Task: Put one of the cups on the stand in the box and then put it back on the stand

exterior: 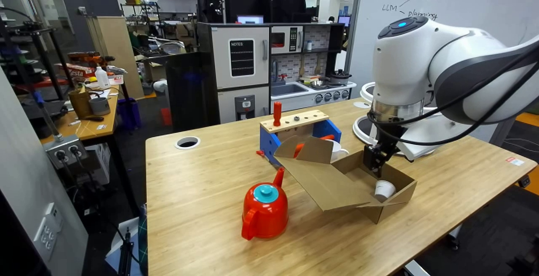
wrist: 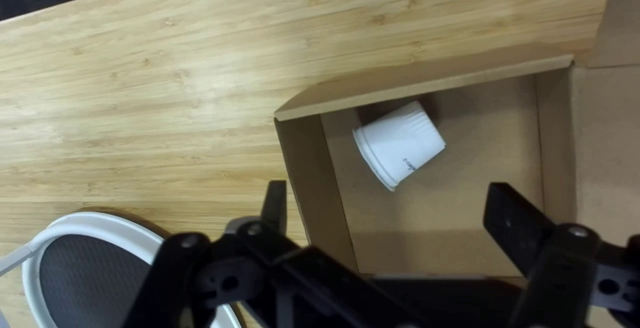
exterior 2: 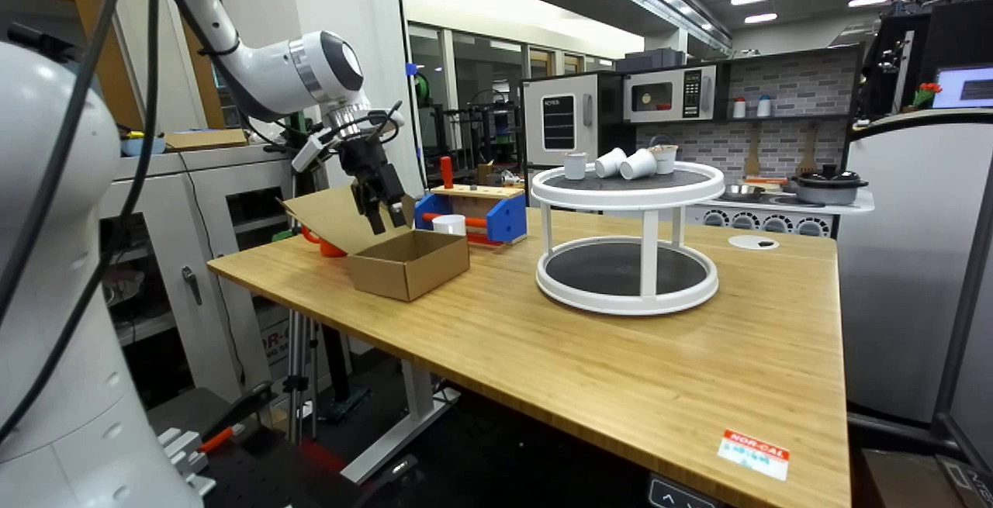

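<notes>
Above the shallow brown cardboard box, the black, angular gripper holds its two blunt fingers spread well apart. Beneath it, inside the box, a white tapered cup with a rounded lip and faint ribbing lies on its side. Well off from the gripper, four more pale cups sit on the dark top of the round, two-hooped white stand.

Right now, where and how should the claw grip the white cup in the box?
The white cup is probably best gripped around mid-body, coming down from above. It lies on its side, and the walls of the open box hinder a sideways approach. The open claw should likely turn to close across the tapered body, not rim to base.
</notes>
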Controlling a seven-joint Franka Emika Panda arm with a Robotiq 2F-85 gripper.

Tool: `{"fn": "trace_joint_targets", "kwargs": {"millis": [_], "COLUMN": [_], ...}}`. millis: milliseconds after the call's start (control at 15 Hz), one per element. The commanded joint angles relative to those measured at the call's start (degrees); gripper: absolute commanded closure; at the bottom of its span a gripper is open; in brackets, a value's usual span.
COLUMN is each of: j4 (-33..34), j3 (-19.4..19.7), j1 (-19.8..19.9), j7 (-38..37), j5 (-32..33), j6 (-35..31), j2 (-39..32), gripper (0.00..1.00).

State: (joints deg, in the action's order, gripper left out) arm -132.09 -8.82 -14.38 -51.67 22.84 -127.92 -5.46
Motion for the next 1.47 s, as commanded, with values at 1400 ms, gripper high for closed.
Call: {"fn": "trace_joint_targets", "kwargs": {"millis": [1400], "j4": [2.89], "j3": [-0.18], "j1": [1.1], "j7": [2.45], "j5": [-2.03], "j6": [0.77], "j2": [-2.07], "gripper": [0.0]}}
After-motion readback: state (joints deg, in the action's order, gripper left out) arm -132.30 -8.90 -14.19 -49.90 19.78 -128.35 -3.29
